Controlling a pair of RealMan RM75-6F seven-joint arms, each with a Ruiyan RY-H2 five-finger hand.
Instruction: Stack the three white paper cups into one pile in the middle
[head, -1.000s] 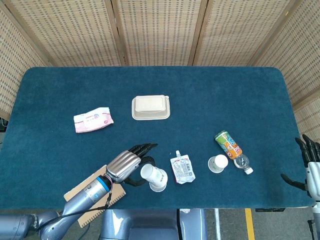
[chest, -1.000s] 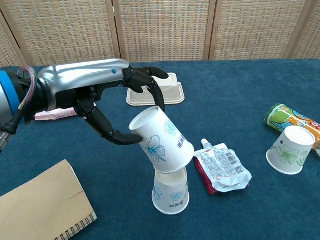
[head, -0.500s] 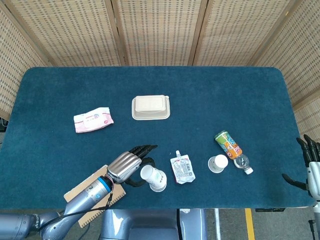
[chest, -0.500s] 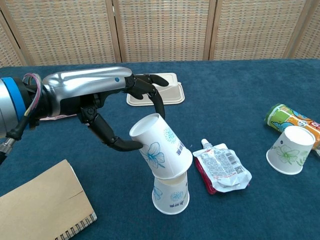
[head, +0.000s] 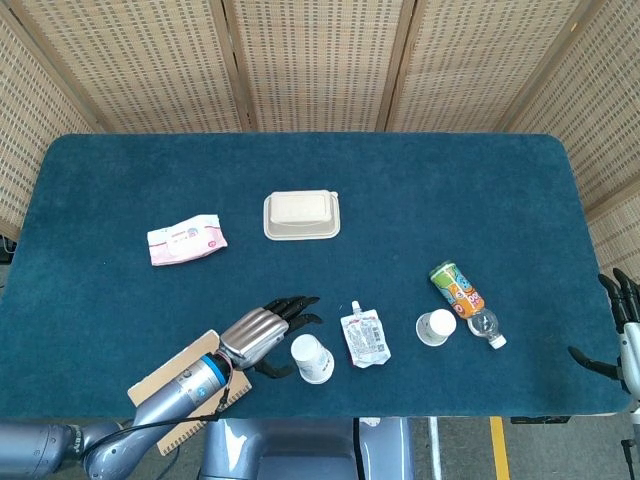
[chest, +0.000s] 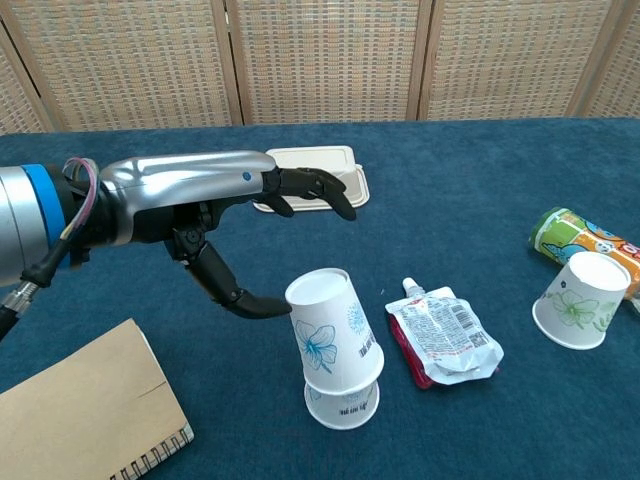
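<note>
White paper, printed with blue flowers: two tapered cups (chest: 333, 345) sit nested upside down near the table's (head: 480, 210) front edge. The third cup (chest: 578, 297) stands apart. Left hand (chest: 215, 215) spread beside the pile, empty; right hand (head: 622, 335) open.

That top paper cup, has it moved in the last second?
Yes. The top cup has tipped upright and dropped further over the bottom cup, beside the pouch that stayed put.
</note>
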